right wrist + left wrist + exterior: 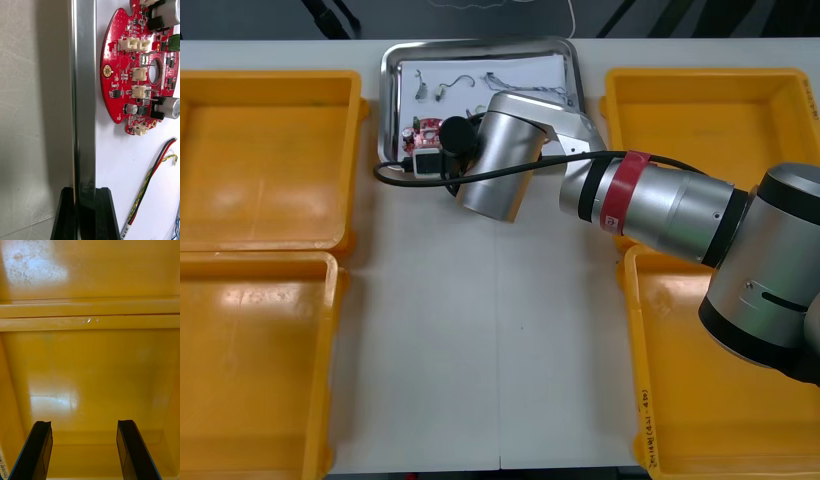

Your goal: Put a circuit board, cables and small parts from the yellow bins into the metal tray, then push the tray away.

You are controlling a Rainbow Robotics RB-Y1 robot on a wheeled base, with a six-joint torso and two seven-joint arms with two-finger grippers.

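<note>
The metal tray (389,90), white inside, lies at the table's far middle. My right arm (500,165) reaches across from the right to the middle of the tray's near edge. In the right wrist view my right gripper (85,191) is shut on the tray's shiny rim (84,93), one finger on each side of it. Just inside the rim lies a round red circuit board (138,67), also visible as the red board (423,133) beside the wrist. A red and yellow cable (150,180) lies near it. My left gripper (84,425) hangs open over a bare yellow bin (90,363).
Small metal parts (424,88) and a blue and white cable (525,85) lie farther in on the tray. Two yellow bins (265,160) (250,360) stand at the left and two (710,110) (680,400) at the right. Bare table (490,340) runs between them.
</note>
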